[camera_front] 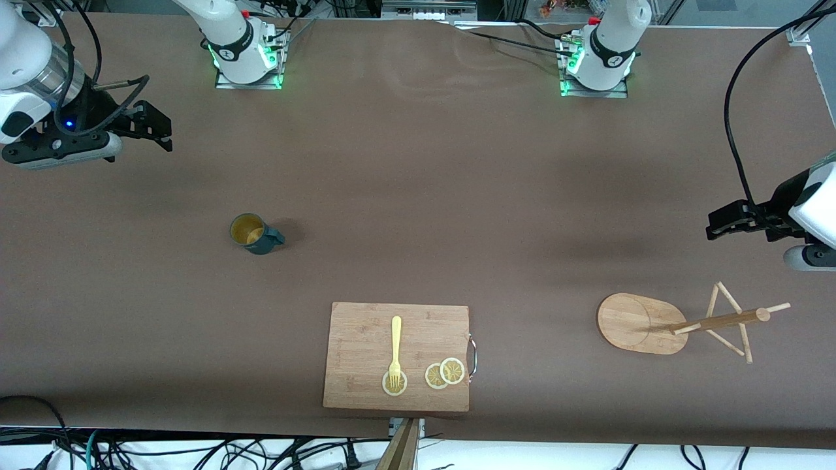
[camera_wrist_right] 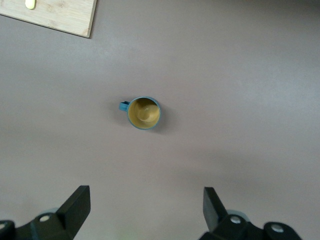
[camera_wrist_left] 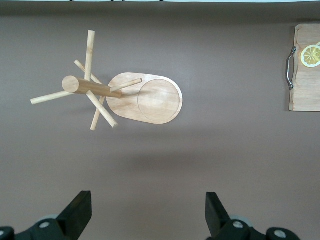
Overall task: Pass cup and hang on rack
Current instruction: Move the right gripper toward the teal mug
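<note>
- Nearest the camera lay a cutting board (camera_front: 366, 339) carrying a fork (camera_front: 395, 349) and lemon slices (camera_front: 445, 373).
- At its 10 o'clock, the cup (camera_front: 255, 234) stood upright on the bench (camera_front: 418, 196).
- At its 3 o'clock stood the rack (camera_front: 679, 324).
- Both the left hand (camera_wrist_left: 148, 217) and the right hand (camera_wrist_right: 146, 212) hung wide open, empty.

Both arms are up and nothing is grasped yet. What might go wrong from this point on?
1. The cup stands small and alone under the open right end effector; a pinch off centre might tip it.
2. The rack has thin pegs; missing one could drop the cup.
3. The open left end effector hovers near the rack and may knock it.
</note>
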Motion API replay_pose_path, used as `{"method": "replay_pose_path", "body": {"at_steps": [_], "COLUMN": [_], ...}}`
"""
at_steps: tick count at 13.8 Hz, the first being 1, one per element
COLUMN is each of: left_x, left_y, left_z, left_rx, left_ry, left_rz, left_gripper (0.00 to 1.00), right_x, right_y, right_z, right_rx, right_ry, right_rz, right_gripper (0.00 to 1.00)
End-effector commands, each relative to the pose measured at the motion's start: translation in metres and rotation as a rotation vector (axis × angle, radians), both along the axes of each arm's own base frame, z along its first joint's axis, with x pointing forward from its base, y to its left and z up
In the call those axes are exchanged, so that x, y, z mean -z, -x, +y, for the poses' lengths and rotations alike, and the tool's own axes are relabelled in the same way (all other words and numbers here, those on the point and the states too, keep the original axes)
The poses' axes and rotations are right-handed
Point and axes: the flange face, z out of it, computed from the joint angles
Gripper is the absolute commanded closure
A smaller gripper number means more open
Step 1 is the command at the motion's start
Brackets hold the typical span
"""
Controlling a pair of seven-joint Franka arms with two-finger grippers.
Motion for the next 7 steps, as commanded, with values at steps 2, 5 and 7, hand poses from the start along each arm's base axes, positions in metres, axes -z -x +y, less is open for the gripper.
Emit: {"method": "replay_pose_path", "body": {"at_steps": [2, 5, 7], "left_x": [-0.0049, -0.0049, -0.0049], "left_y": [-0.0031, -0.003, -0.0031], "left_z": [0.0013, 0.0003, 0.0015], "left_rx": [-0.009, -0.007, -0.007], "left_ry": [0.016, 0.016, 0.014], "left_rz": [-0.01, -0.01, -0.01], "left_gripper": [0.0, 0.0, 0.0], "right_x": [-0.0047, -0.0041, -0.0025], "right_y": [0.0004, 0.0005, 0.0008], "right_z": [0.001, 0.002, 0.0019], "right_rx": [0.013, 0.012, 0.012], "right_ry": [0.018, 0.017, 0.017], "right_rz": [0.006, 0.006, 0.01], "right_gripper": [0.0, 0.0, 0.0]}}
